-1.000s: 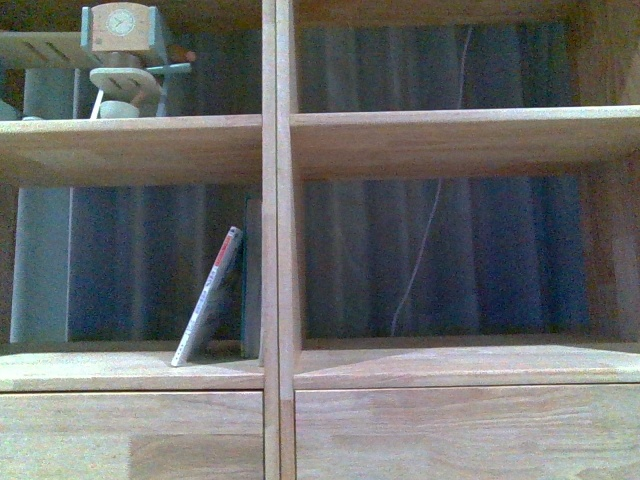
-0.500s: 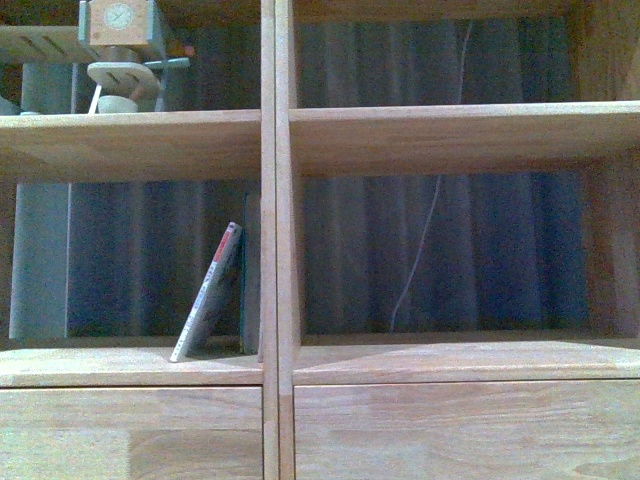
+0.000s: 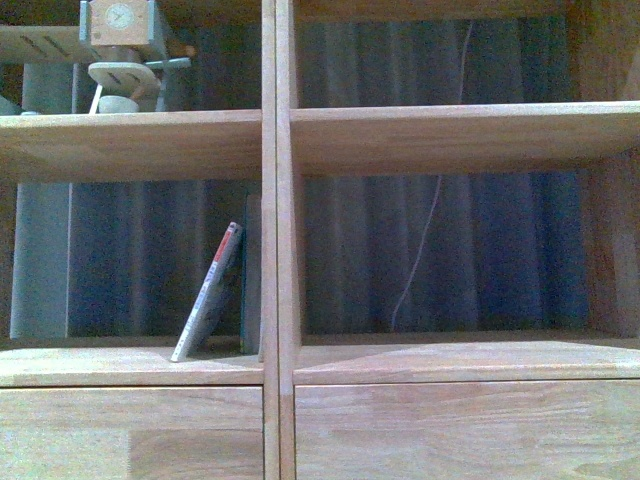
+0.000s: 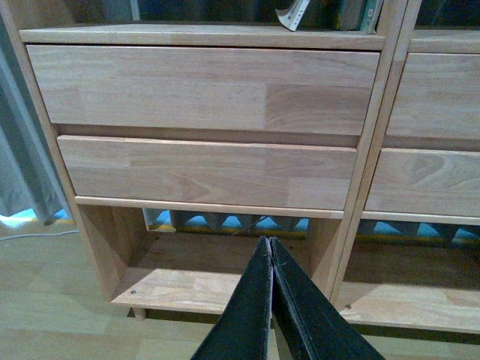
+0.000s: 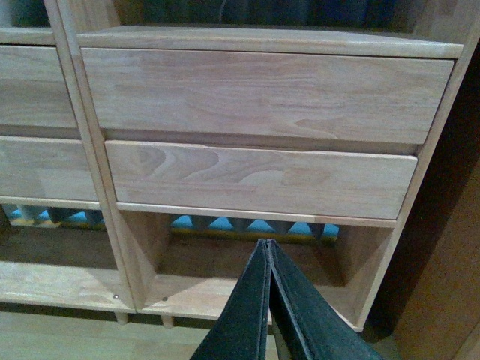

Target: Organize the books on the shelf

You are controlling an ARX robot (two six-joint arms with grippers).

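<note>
Leaning in the lower-left open compartment of your tall light-wood bookcase (image 3: 277,240), the thin white paperback with the red-and-white spine (image 3: 208,297) tilts its top toward the central divider, its long axis slanted rather than upright. A thin dark teal book (image 3: 250,275) stands upright just beside the divider, and the paperback rests against it. Both your tools hang low, facing the plain drawer fronts, so the books lie above them. Your left tool (image 4: 270,247) is pressed together and carries nothing; your right tool (image 5: 268,247) is likewise closed and empty. In the left wrist view the paperback's foot (image 4: 294,15) shows directly above, so your left arm is the nearer one.
</note>
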